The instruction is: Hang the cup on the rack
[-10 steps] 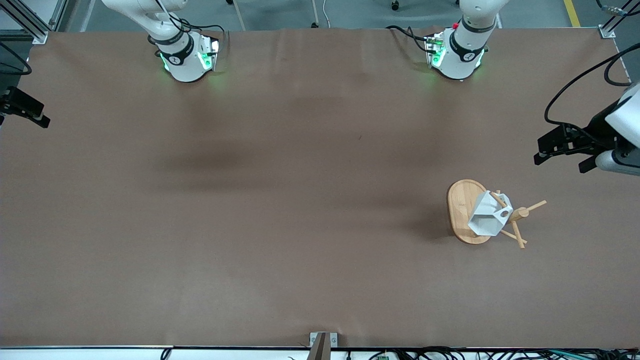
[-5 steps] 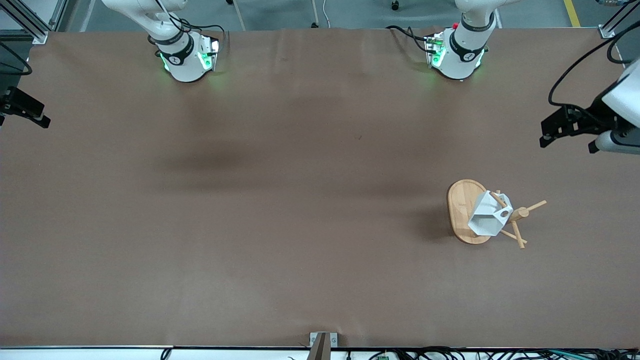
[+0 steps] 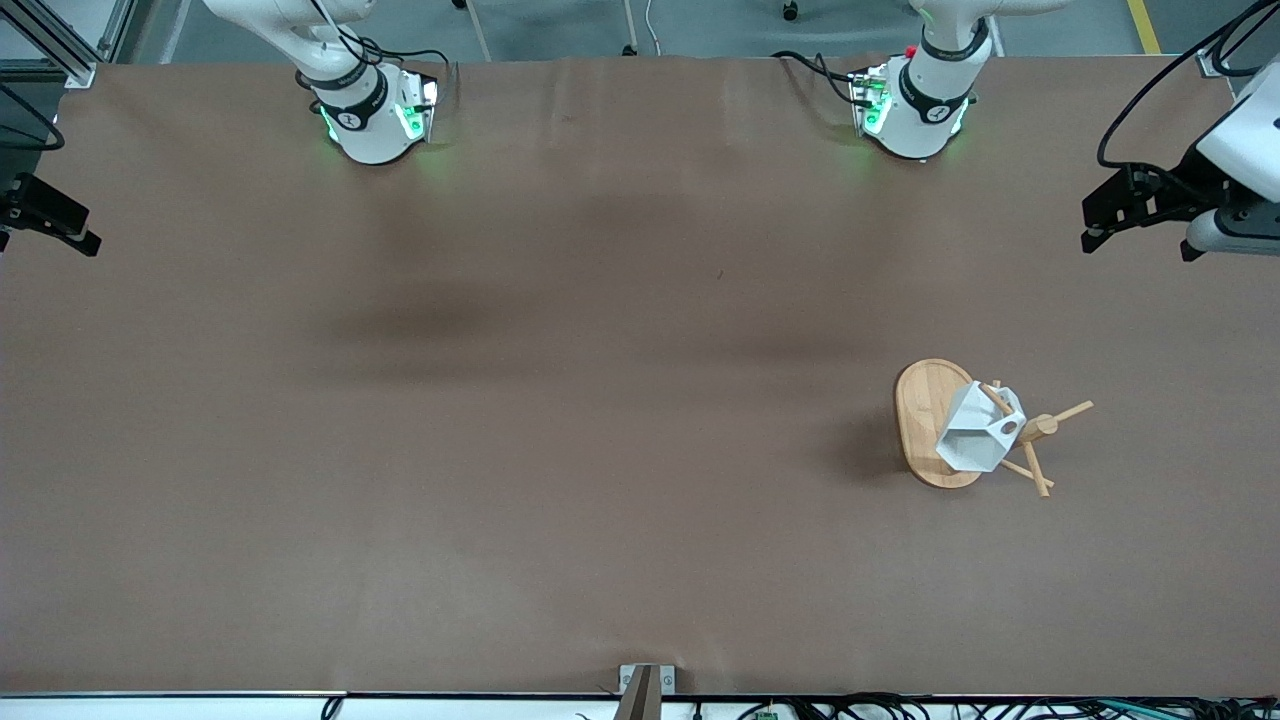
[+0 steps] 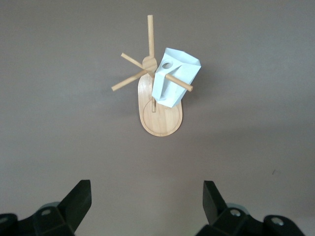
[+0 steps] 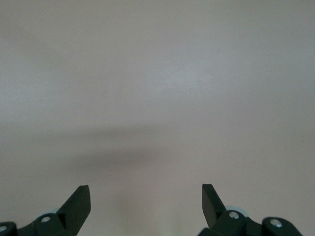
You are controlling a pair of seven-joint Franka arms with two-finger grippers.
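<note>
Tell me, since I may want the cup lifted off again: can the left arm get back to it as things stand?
Probably yes. The left gripper hangs open and empty over bare table at its own end, and nothing lies between it and the cup, which hangs on a peg of the rack.

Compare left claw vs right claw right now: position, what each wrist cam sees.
The left claw hangs over the table's edge at the left arm's end; the right claw shows at the far left edge of the front view. The left claw's camera sees the rack with the cup hung on a peg; the right claw's sees only bare table. Both are open and hold nothing.
</note>
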